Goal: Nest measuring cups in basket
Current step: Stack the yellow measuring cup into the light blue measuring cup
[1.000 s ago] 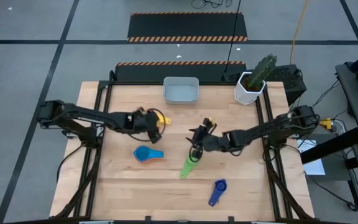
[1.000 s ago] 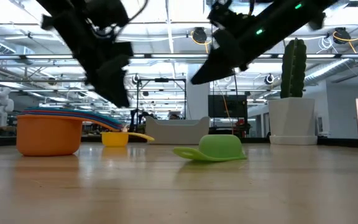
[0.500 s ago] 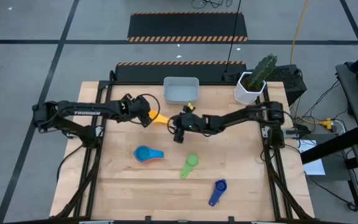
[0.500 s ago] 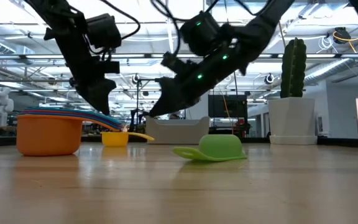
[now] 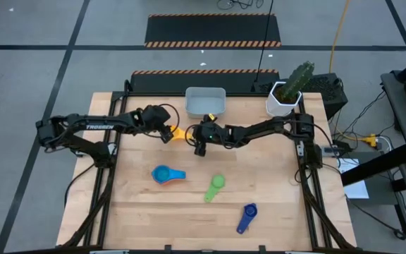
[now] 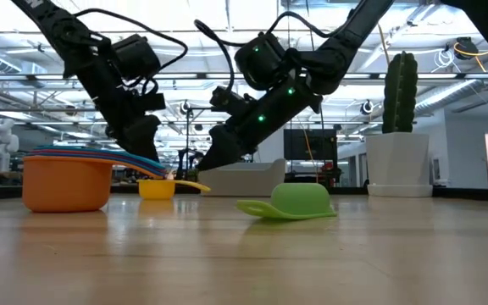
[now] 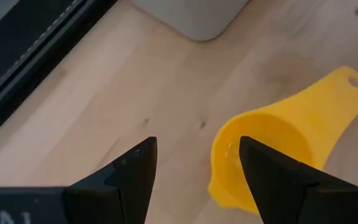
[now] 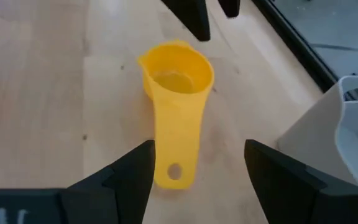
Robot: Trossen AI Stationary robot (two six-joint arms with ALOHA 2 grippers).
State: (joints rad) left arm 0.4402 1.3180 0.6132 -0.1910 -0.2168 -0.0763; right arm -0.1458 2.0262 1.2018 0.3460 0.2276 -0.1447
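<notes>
Grey floor with striped hazard mats is surrounding a wooden table (image 5: 154, 212) in the high view, where a light grey-blue basket (image 5: 205, 103) is sitting at the far edge beside a white pot with a cactus (image 5: 285, 95). Just in front of the basket a yellow measuring cup (image 5: 180, 132) is lying, with the left gripper (image 5: 165, 130) reaching it from one side and the right gripper (image 5: 200, 139) from the other; nearer the front, a light blue cup stack (image 5: 166, 174), a green cup (image 5: 215, 187) and a dark blue cup (image 5: 247, 216) are lying apart. At table height, the low view is showing an orange cup (image 6: 67, 180) under a fan of coloured handles, the yellow cup behind it, the green cup lying upside down, and both arms leaning down toward the yellow one. From the left wrist, the jaws are standing open and empty, with the yellow cup's bowl partly behind one of the fingers (image 7: 272, 180) and the basket's corner beyond. From the right wrist, the jaws are likewise standing open and holding nothing, the yellow cup's handle pointing in between them, the basket's wall just beside.
</notes>
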